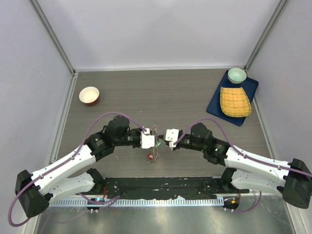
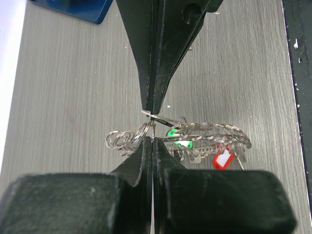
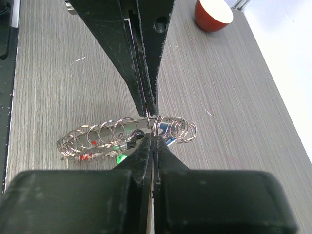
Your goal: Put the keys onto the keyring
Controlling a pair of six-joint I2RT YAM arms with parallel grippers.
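Left pincer [image 2: 152, 127] and right pincer [image 3: 153, 126] both pinched tight on the keyring [image 2: 209, 128] between them, likely steadying it for threading.

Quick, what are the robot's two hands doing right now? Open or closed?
Left gripper: closed, pinching the keyring.
Right gripper: closed, pinching the keyring too.
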